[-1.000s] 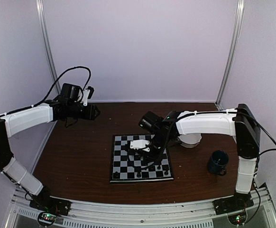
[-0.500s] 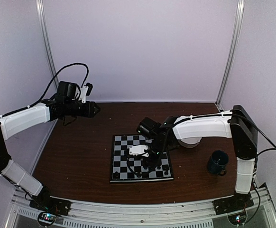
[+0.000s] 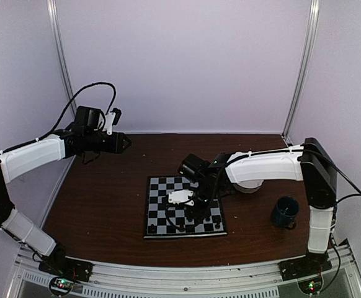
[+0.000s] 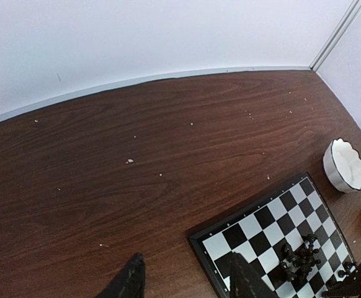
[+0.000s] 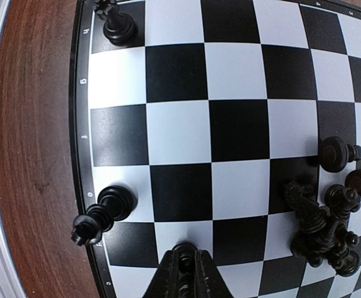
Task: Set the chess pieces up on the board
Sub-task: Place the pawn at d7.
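Placing, apparently | right gripper point(image 5: 183, 276) clenched on glossy black plastic chess piece point(image 5: 183, 253) above second row from edge of flat black-and-white checked board point(image 5: 239, 133) | left gripper point(image 4: 188, 276) released | next: lower, release upright.

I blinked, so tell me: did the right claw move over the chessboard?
Yes. The right claw slid toward the board's near edge, away from the white bowl.

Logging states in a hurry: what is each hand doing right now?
Left hand: open, empty.
Right hand: closed on a black chess piece.
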{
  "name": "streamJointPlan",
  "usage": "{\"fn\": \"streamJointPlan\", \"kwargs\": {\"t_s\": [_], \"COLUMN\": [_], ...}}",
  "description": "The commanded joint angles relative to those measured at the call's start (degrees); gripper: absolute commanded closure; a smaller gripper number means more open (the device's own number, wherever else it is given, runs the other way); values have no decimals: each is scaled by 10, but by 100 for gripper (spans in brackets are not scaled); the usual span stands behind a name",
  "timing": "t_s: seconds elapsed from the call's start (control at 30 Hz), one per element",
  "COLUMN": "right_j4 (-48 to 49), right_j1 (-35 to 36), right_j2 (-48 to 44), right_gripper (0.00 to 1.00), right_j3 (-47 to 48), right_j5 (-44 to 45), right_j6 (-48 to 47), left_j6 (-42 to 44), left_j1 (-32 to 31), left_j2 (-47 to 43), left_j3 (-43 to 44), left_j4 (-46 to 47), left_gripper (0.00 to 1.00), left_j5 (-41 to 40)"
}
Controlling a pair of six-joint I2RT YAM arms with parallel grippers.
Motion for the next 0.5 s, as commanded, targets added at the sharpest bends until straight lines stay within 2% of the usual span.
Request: {"fn": "streamJointPlan", "kwargs": {"t_s": [0.0, 0.47], "right_j4": [5, 4], "right_j1": [7, 10], "right_j2": [12, 13], "right_gripper": [90, 88], "right_j3": [1, 2], "right_j5": [11, 12], "right_j6": [0, -1], "left_j6": [0, 0], "left_j1": [6, 5], "left_j2": [-10, -5], "left_j3": [1, 1], "left_j4": [21, 20], "left_gripper": [53, 53], "left_j5": [10, 16]}}
